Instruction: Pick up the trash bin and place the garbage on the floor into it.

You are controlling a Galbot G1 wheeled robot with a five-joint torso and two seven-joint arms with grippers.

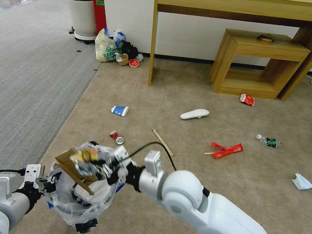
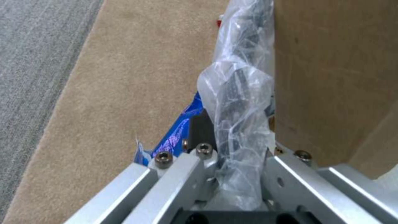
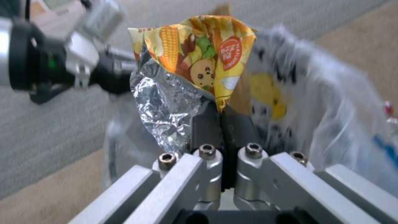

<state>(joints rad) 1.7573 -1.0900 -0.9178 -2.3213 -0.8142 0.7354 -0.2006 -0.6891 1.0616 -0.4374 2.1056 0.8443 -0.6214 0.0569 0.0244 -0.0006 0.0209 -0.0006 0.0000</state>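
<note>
Trash bin [image 1: 81, 194], a small round black one lined with crinkly clear plastic bearing blue patches, hangs above the beige short-pile carpet [image 1: 187, 98] at about seven o'clock in the head view. Left gripper [image 1: 46, 184] holds it at the rim on its nine o'clock side: in the left wrist view the fingers [image 2: 201, 130] are closed onto the bunched liner and the dark rim. A flat piece of brown cardboard [image 1: 69, 167] and a white foam insole [image 1: 92, 194] stick out of the bin's mouth. Right gripper [image 1: 100, 166] reaches across from four o'clock and sits over the bin's opening, its black pads [image 3: 207, 127] pressed together on a crumpled yellow snack wrapper with silver foil lining and a corn print [image 3: 195, 62].

Litter lies scattered on the carpet beyond: a crushed red can [image 1: 117, 138] at twelve o'clock of the bin, a thin wooden stick [image 1: 162, 142] beside it, a blue-and-white paper cup [image 1: 120, 110] farther out, a second white foam insole [image 1: 194, 114], red paper wrappers [image 1: 227, 150], a small red carton [image 1: 247, 100] near the low wooden shelf [image 1: 258, 64], a clear plastic bottle with green label [image 1: 268, 140] and a white crumpled tissue [image 1: 302, 182] at three o'clock
</note>
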